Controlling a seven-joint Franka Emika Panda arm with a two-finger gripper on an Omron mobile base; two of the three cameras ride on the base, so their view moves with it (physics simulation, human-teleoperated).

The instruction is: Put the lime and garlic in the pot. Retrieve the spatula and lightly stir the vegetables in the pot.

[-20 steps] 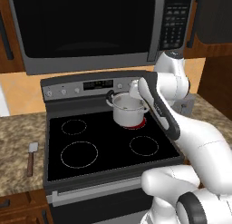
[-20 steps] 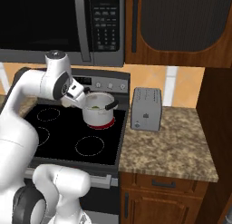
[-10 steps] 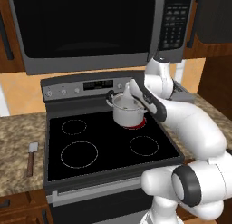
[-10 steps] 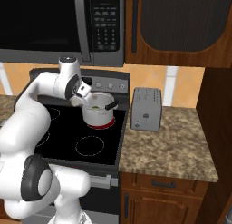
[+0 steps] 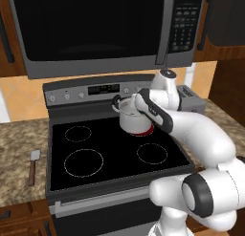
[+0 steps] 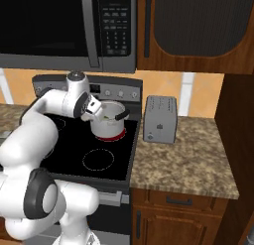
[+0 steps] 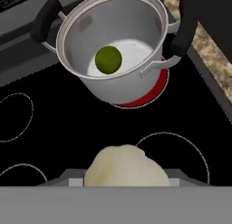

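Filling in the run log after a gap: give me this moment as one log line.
lime: in pot | garlic: held in claw short of pot | spatula: on left counter, untouched | burner under pot: red

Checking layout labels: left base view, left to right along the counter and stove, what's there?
spatula → front-left burner ring → pot → toaster

A black glass-top stove [image 5: 110, 154] is seen beneath a microwave [image 5: 95, 29]; a grey toaster [image 6: 159, 119] is set on the granite counter [image 6: 183, 159].
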